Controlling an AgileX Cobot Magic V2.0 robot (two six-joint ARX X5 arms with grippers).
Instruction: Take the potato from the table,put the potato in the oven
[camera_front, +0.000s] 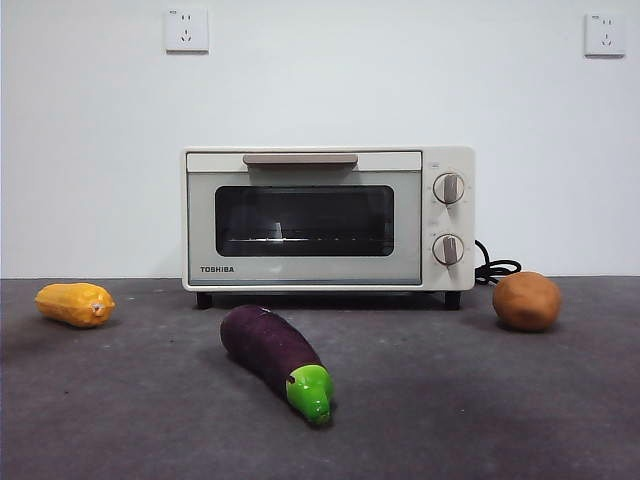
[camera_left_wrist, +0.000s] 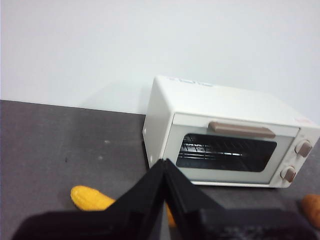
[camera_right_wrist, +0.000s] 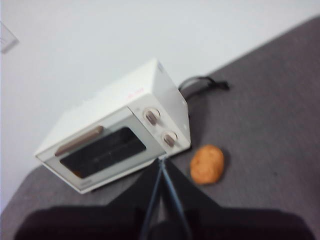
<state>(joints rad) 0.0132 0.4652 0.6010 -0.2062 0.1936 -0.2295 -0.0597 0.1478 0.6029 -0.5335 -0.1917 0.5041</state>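
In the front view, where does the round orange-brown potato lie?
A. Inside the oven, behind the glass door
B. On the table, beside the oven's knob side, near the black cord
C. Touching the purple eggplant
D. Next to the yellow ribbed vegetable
B: the round orange-brown potato rests on the dark grey table, beside the knob end of the cream-white toaster oven, whose door is closed.

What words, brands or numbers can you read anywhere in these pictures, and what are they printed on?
"TOSHIBA": on the lower left corner of the door of the oven, front view.
Markings around the two knobs: too small to read.
Faint print on the oven's top in the wrist views: too blurred to read.
The wall sockets show no readable text, and nothing else carries any.
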